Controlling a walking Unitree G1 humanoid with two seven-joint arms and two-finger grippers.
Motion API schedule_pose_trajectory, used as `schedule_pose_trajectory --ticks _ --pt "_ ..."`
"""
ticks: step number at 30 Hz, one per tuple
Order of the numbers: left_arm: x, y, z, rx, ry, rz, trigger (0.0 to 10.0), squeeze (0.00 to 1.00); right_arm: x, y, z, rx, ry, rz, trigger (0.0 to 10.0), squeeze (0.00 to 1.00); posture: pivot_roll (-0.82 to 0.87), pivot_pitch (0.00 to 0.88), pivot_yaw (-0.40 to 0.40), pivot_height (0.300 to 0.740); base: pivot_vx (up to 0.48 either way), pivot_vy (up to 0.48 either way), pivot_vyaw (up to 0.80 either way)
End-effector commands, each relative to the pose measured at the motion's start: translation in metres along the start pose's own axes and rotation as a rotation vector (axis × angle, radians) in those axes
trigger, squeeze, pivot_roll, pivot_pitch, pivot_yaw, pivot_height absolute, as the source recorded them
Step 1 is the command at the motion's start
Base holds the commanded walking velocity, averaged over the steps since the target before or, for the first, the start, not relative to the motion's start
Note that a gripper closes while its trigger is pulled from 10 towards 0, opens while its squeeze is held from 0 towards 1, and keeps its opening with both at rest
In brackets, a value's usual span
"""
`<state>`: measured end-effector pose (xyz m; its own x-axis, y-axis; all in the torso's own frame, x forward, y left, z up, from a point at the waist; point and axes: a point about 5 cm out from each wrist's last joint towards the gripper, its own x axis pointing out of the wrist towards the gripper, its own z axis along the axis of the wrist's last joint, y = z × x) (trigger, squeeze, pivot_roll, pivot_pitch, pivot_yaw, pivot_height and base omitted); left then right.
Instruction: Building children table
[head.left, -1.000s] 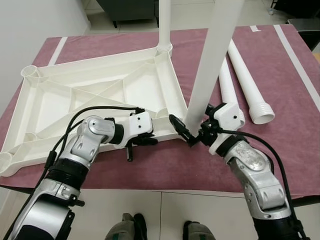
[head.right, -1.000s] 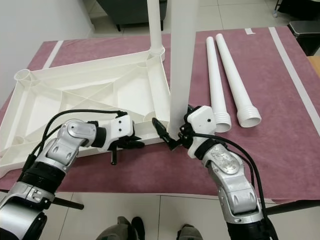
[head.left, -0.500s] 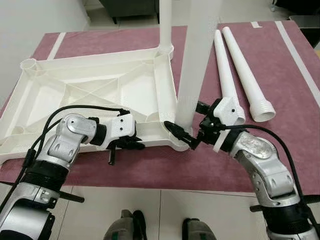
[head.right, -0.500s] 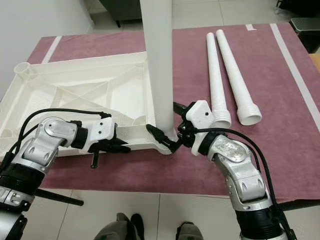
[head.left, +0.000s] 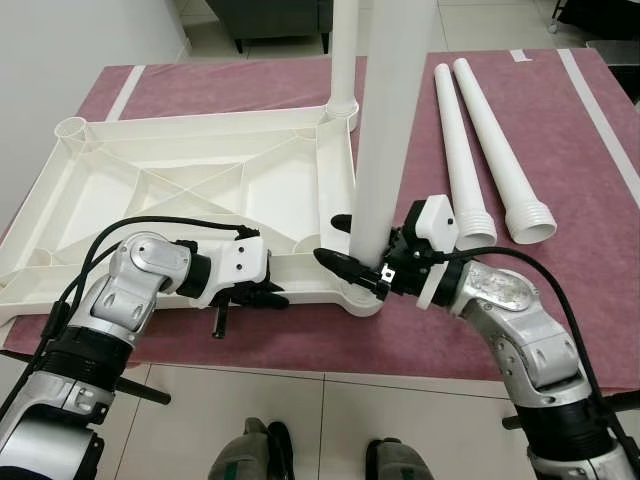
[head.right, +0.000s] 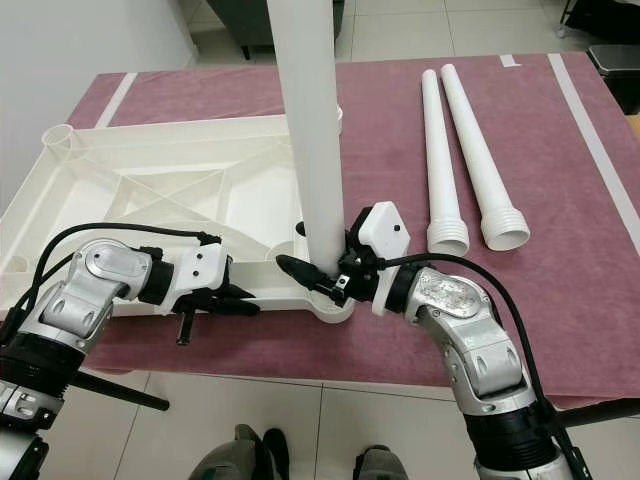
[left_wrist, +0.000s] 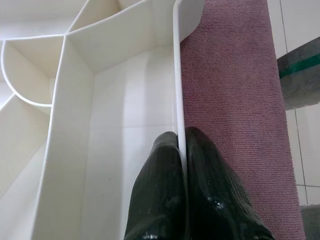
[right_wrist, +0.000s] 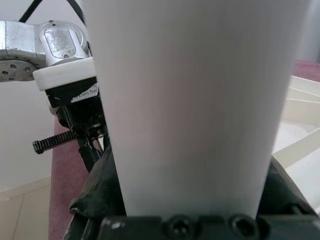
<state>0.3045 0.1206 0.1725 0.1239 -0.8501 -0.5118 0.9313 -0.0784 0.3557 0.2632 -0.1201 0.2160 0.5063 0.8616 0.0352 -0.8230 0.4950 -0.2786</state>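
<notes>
Risk: right gripper (head.left: 352, 262), clamped on the upright leg (head.left: 385, 140), could tilt it in the near-corner socket; left gripper (left_wrist: 180, 150) pinches the tabletop (head.left: 200, 190) rim.

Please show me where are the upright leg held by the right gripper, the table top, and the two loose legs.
upright leg (head.right: 312, 150), right eye view, mid shaft.
table top (head.left: 150, 185), left eye view, inner rib.
loose legs (head.right: 480, 140), right eye view, shaft of the outer one.

Bright, even indoor light; sharp, faint shadows.
</notes>
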Motion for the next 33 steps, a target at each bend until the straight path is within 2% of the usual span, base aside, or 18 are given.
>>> schedule_pose_trajectory --ticks 1,2,4,8,10,11,15,16,19,21,22,25,28,33 --pt "-0.003 0.009 0.008 0.03 -0.031 0.102 0.0 0.0 0.0 0.004 -0.005 0.034 0.008 0.008 0.0 0.0 -0.09 0.148 0.147 0.74 0.0 0.0 0.0" --pt "0.003 0.015 0.009 0.01 -0.033 0.146 0.0 0.0 -0.003 0.003 -0.013 0.06 0.032 -0.048 0.0 0.0 -0.1 0.151 0.148 0.74 0.0 0.0 0.0" --pt "0.003 0.015 0.009 0.01 -0.033 0.146 0.0 0.0 -0.003 0.003 -0.013 0.06 0.032 -0.048 0.0 0.0 -0.1 0.151 0.148 0.74 0.0 0.0 0.0" --pt "0.015 0.025 0.009 -0.025 -0.028 0.231 0.0 0.0 -0.007 -0.003 -0.04 0.065 0.153 -0.239 0.0 0.0 -0.1 0.156 0.153 0.74 0.0 0.0 0.0" --pt "0.015 0.025 0.009 -0.025 -0.028 0.231 0.0 0.0 -0.007 -0.003 -0.04 0.065 0.153 -0.239 0.0 0.0 -0.1 0.156 0.153 0.74 0.0 0.0 0.0" --pt "0.021 0.035 0.01 -0.041 -0.019 0.291 0.0 0.0 -0.007 -0.009 -0.051 0.054 0.209 -0.362 0.0 0.0 -0.1 0.163 0.151 0.74 0.0 0.0 0.0" --pt "0.026 0.041 0.012 -0.054 -0.016 0.329 0.0 0.0 -0.006 -0.013 -0.057 0.047 0.241 -0.459 0.0 0.0 -0.1 0.166 0.15 0.74 0.0 0.0 0.0" --pt "0.031 0.046 0.014 -0.063 -0.017 0.349 0.0 0.0 -0.005 -0.018 -0.063 0.04 0.274 -0.542 0.0 0.0 -0.1 0.168 0.15 0.74 0.0 0.0 0.0" --pt "0.031 0.046 0.014 -0.063 -0.017 0.349 0.0 0.0 -0.005 -0.018 -0.063 0.04 0.274 -0.542 0.0 0.0 -0.1 0.168 0.15 0.74 0.0 0.0 0.0" --pt "0.041 0.054 0.019 -0.077 -0.017 0.385 0.0 0.0 -0.002 -0.026 -0.072 0.039 0.337 -0.708 0.0 0.0 -0.1 0.175 0.152 0.74 0.0 0.0 0.0" --pt "0.041 0.054 0.019 -0.077 -0.017 0.385 0.0 0.0 -0.002 -0.026 -0.072 0.039 0.337 -0.708 0.0 0.0 -0.1 0.175 0.152 0.74 0.0 0.0 0.0" --pt "0.05 0.067 0.028 -0.102 -0.025 0.45 0.0 0.0 0.001 -0.033 -0.079 0.041 0.401 -0.939 0.0 0.0 -0.1 0.175 0.152 0.74 0.0 0.0 0.0" --pt "0.052 0.071 0.03 -0.112 -0.021 0.474 0.0 0.0 0.002 -0.032 -0.081 0.048 0.407 -1.002 0.0 0.0 -0.1 0.176 0.153 0.74 0.0 0.0 0.0" --pt "0.053 0.071 0.03 -0.112 -0.019 0.471 0.0 0.0 0.003 -0.029 -0.082 0.049 0.402 -1.041 0.0 0.0 -0.1 0.176 0.153 0.74 0.0 0.0 0.0"
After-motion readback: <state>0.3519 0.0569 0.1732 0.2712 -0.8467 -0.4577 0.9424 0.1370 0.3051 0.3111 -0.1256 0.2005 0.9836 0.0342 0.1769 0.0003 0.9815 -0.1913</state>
